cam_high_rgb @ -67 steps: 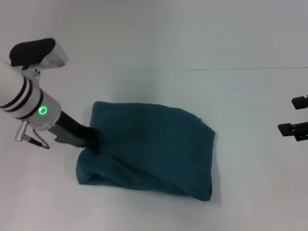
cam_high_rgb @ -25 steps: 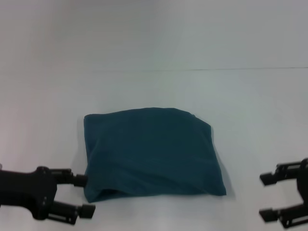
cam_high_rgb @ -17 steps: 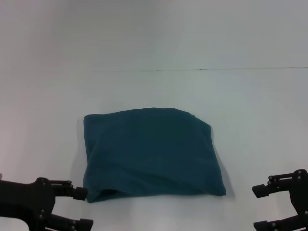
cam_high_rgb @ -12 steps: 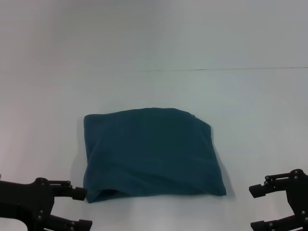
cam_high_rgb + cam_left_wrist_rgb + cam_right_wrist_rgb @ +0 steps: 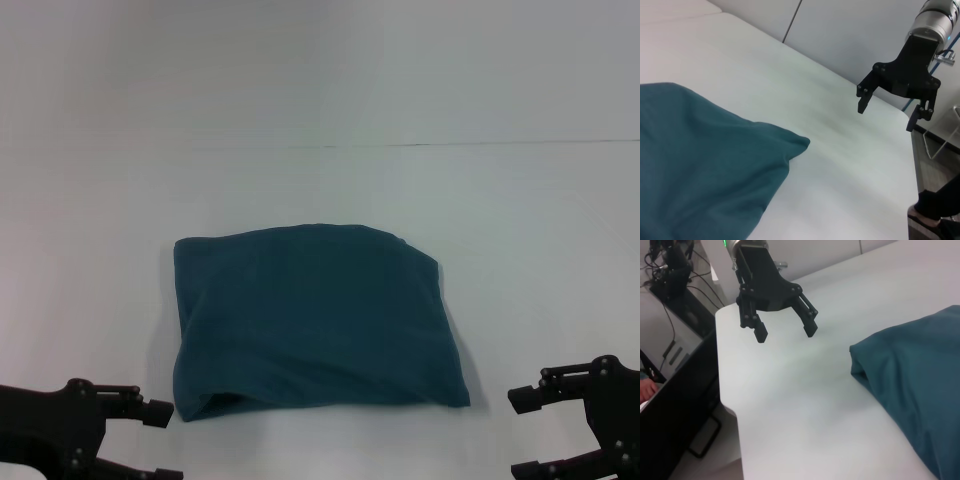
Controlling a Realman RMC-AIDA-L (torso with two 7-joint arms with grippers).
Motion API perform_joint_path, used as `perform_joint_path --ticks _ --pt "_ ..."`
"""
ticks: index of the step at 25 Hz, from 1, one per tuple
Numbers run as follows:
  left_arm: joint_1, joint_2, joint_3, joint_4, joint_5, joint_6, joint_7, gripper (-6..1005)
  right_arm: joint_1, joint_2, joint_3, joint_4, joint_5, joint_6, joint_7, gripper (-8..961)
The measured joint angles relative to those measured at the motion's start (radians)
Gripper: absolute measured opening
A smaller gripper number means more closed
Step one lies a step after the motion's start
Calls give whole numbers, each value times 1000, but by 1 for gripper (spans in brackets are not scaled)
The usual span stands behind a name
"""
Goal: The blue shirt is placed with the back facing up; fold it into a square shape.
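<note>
no readable text, label or number anywhere.

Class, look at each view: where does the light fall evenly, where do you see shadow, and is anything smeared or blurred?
Head view: even, soft light on the white table; a faint shadow hugs the right and near edges of the blue shirt. Left wrist view: the table surface looks evenly lit and clear, and the right gripper is crisp. Right wrist view: the left gripper is sharp, with soft shade beside the shirt's fold.
</note>
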Motion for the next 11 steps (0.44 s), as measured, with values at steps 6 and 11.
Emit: perform_joint_path --ticks 6,11 --pt "1 0 0 -2 1 1 8 922 -1 0 4 3 0 0 -5 845" --pt "1 -2 0 -2 2 1 9 922 1 -1 0 3 0 0 -5 845"
